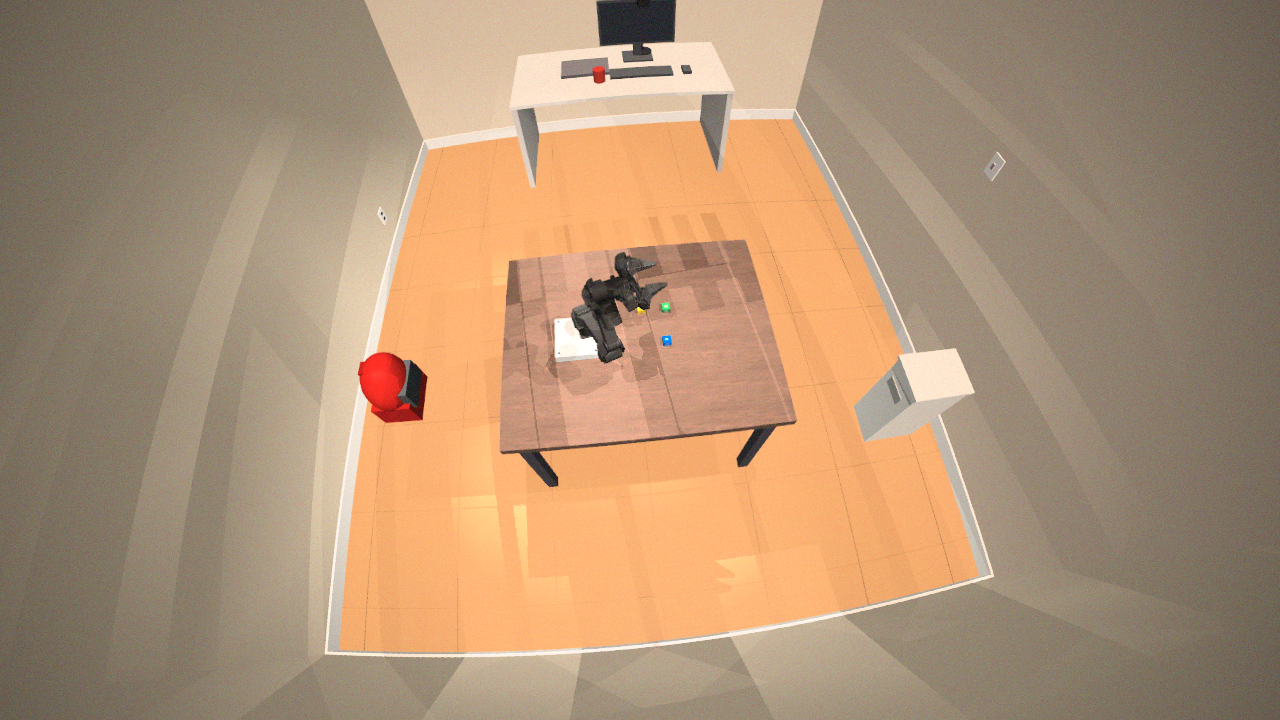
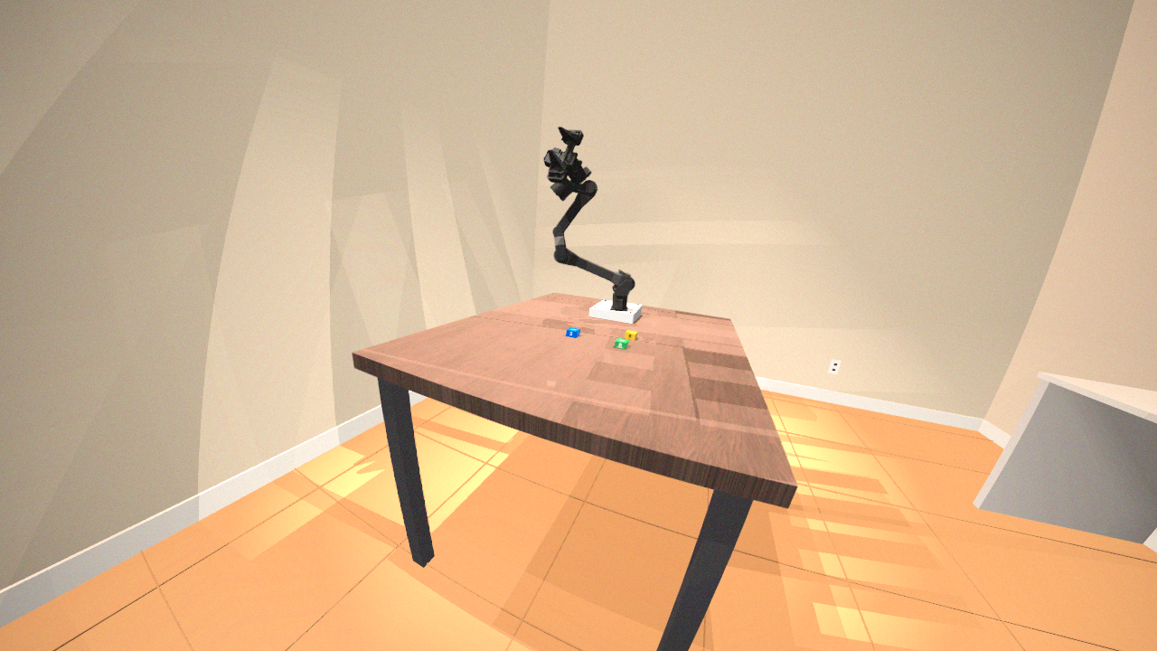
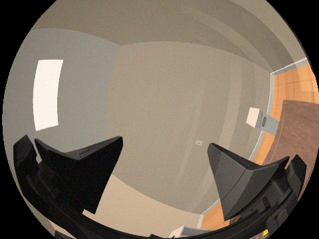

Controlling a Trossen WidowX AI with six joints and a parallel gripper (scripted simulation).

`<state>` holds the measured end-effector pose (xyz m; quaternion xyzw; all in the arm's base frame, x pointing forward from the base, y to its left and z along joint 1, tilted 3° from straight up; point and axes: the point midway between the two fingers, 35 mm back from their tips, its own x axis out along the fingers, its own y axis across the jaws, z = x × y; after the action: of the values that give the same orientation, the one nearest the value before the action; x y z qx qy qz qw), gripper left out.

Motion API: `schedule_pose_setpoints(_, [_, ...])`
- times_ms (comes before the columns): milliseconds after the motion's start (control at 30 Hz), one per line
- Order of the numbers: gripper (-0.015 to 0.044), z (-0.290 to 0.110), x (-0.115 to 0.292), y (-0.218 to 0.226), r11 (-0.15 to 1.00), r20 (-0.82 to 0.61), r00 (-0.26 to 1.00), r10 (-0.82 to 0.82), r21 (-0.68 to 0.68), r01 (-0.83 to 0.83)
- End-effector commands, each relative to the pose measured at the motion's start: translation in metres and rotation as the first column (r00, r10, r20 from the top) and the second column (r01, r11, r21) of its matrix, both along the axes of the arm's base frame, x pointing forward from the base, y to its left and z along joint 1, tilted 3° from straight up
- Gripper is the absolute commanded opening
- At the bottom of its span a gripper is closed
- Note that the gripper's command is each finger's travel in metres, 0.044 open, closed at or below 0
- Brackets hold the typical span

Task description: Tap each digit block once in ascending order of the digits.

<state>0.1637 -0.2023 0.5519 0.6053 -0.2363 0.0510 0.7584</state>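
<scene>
Three small cubes, a blue block (image 2: 572,333), a green block (image 2: 620,344) and a yellow block (image 2: 632,334), are sitting near the arm's white base (image 2: 602,312) on the wooden counter (image 2: 525,380), digits unreadable, while the hand (image 3: 165,159) is gaping wide, raised high, gripping nothing.

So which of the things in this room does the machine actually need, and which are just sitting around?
For the job:
- blue block
- green block
- yellow block
- the claw, open and raised high above them

Just lying about:
- white desk with monitor
- red cup
- red object on the floor
</scene>
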Motion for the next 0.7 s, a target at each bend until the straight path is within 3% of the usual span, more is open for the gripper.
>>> schedule_pose_setpoints(0, [0.04, 0.001, -0.001, 0.001, 1.0, 0.004, 1.0, -0.005, -0.006, 0.005])
schedule_pose_setpoints(100, [0.04, 0.022, -0.021, 0.02, 0.992, 0.071, 0.995, -0.071, -0.103, 0.078])
schedule_pose_setpoints(200, [0.04, 0.053, -0.05, 0.067, 0.937, 0.198, 0.968, -0.152, -0.282, 0.205])
schedule_pose_setpoints(367, [0.04, 0.075, -0.066, 0.139, 0.834, 0.31, 0.939, -0.146, -0.472, 0.286])
schedule_pose_setpoints(667, [0.04, 0.053, -0.037, 0.29, 0.525, 0.309, 0.951, 0.007, -0.81, 0.26])
